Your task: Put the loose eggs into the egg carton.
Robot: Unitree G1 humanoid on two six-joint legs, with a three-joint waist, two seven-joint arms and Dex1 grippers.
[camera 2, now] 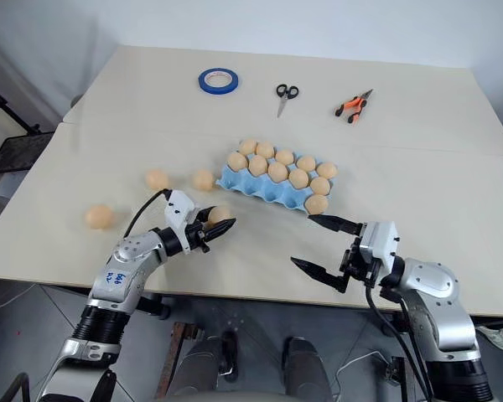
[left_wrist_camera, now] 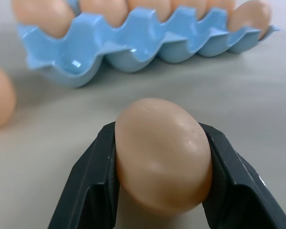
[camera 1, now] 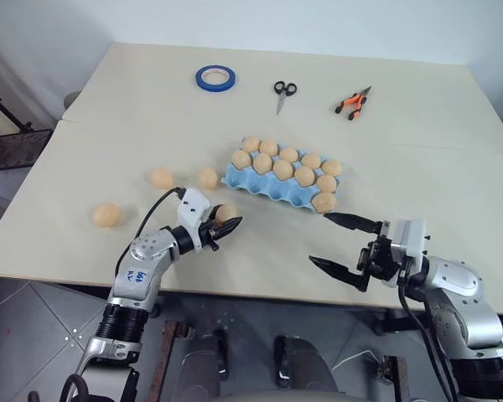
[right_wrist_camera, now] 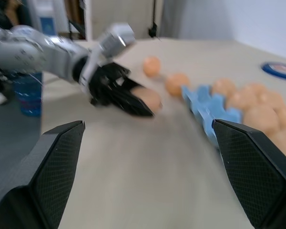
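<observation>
The left arm reaches forward over the table edge, its wrist angled toward the robot's right, and the left gripper [camera 1: 225, 224] has its two black fingers [left_wrist_camera: 93, 186] clamped on either side of an egg [left_wrist_camera: 163, 153], held just above the tabletop. The right arm is bent at the elbow, wrist turned inward, and the right gripper [camera 1: 335, 243] hangs level with its jaws spread wide apart, holding nothing.

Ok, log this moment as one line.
left gripper: shut on loose egg | right gripper: open | egg carton: four near-row cups empty
</observation>
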